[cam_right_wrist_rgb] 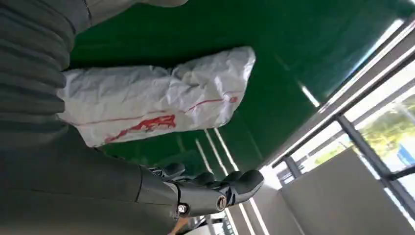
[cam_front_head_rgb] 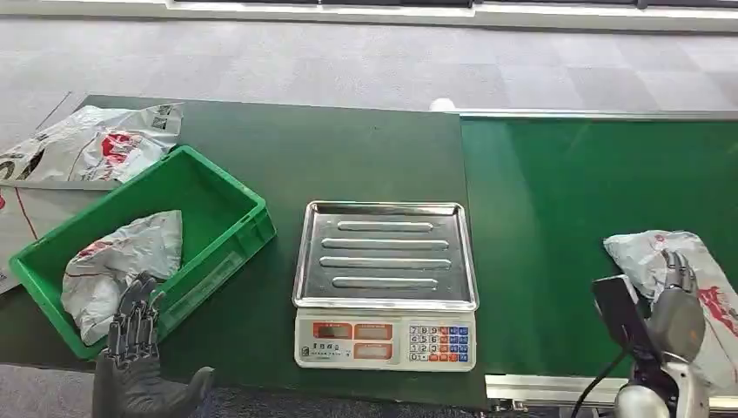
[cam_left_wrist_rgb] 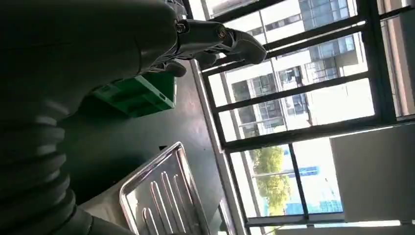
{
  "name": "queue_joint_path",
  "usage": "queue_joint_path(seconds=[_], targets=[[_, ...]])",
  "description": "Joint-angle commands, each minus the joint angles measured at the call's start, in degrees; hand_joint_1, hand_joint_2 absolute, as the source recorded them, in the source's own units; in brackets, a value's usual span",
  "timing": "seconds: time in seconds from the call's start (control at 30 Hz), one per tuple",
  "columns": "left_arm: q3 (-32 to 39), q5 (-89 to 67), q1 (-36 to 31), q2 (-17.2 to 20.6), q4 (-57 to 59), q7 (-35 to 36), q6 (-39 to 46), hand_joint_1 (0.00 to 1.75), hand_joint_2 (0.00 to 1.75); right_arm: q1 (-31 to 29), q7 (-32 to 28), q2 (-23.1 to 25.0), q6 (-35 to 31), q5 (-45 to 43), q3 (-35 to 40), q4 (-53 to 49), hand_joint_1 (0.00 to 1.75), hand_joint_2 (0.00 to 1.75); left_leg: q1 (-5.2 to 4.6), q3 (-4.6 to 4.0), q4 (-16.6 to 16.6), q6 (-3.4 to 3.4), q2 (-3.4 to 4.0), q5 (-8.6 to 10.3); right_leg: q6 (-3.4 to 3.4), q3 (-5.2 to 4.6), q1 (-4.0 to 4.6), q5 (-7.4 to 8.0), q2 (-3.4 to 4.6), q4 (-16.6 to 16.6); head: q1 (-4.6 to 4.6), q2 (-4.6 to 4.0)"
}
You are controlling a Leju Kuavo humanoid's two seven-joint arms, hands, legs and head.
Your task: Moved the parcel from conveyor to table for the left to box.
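One soft, crinkly parcel (cam_front_head_rgb: 696,287) lies on the conveyor (cam_front_head_rgb: 557,226) at near right, probably light and slippery; grasp its bunched middle. Right hand (cam_front_head_rgb: 674,300) hovers above it, fingers loosely apart, empty; left hand (cam_front_head_rgb: 135,335), fingers together, holds nothing beside the green box (cam_front_head_rgb: 222,187).

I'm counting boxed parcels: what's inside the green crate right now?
One crumpled white parcel with red print lies in the green crate, toward its near end. The rest of the floor looks bare; anything beneath that parcel is hidden.

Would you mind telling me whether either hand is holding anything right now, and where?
Nothing is held: the right hand hovers by the white plastic parcel; the left hand is open.
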Motion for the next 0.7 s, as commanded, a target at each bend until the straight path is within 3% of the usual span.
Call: queue_joint_path(seconds=[0.03, 0.17, 0.27, 0.43, 0.63, 0.67, 0.7], targets=[[-1.03, 3.28, 0.25, 4.57, 4.43, -0.53, 2.46, 0.0, 1.75, -14.59, 4.02, -12.59, 3.68, -4.44, -4.75, 32.89, 0.0, 1.75, -0.01, 0.06, -0.12, 0.07, 0.1, 0.13, 0.02, 0.07, 0.0, 0.22, 0.09, -0.23, 0.0, 0.0], [-2.59, 4.49, -1.6, 7.24, 6.81, -1.31, 2.42, 0.0, 1.75, -15.66, 12.08, -15.11, 13.21, -3.72, -3.52, 44.84, 0.0, 1.75, -0.01, 0.09, -0.13, 0.06, -0.25, 0.2, 0.04, 0.19, 0.0, 0.21, -0.29, -0.33, -0.02, 0.0], [-3.4, 5.84, -2.52, 9.23, 8.11, -2.32, 3.44, 0.0, 1.75, -17.82, 11.16, -15.7, 15.9, -4.69, -3.16, 55.6, 0.0, 1.75, 0.02, 0.15, -0.19, 0.04, -0.33, 0.21, 0.01, 0.28, 0.03, 0.22, -0.35, -0.39, 0.0, 0.0], [-3.3, 6.05, -2.44, 9.48, 8.13, -2.47, 3.57, 0.0, 1.75, -17.91, 10.65, -15.49, 15.44, -4.76, -3.07, 56.01, 0.0, 1.75, -0.01, 0.04, -0.02, 0.04, -0.22, 0.08, 0.03, 0.08, 0.0, 0.11, -0.18, -0.13, -0.02, 0.0], [-4.11, 8.47, -2.92, 11.87, 9.35, -3.66, 5.53, 0.0, 1.75, -18.09, 9.17, -15.45, 21.52, -7.79, -2.59, 61.07, 0.0, 1.75, 0.07, 0.06, -0.11, 0.05, -0.37, 0.17, -0.02, 0.18, 0.09, 0.14, -0.34, -0.29, -0.02, 0.0], [-4.82, 8.72, -3.14, 12.51, 9.6, -4.19, 6.13, 0.0, 1.75, -18.21, 9.45, -15.28, 23.62, -8.26, -2.02, 61.51, 0.63, 1.75, 0.09, 0.08, -0.08, 0.05, -0.36, 0.15, -0.01, 0.17, 0.1, 0.12, -0.34, -0.26, 0.0, 0.0], [-5.54, 9.08, -3.32, 13.04, 9.73, -4.55, 6.79, 0.0, 1.75, -18.26, 9.85, -15.05, 24.9, -8.43, -1.25, 61.82, 1.75, 1.75, 0.09, 0.11, -0.04, 0.05, -0.29, 0.12, 0.0, 0.15, 0.1, 0.1, -0.27, -0.23, -0.02, 0.0]])
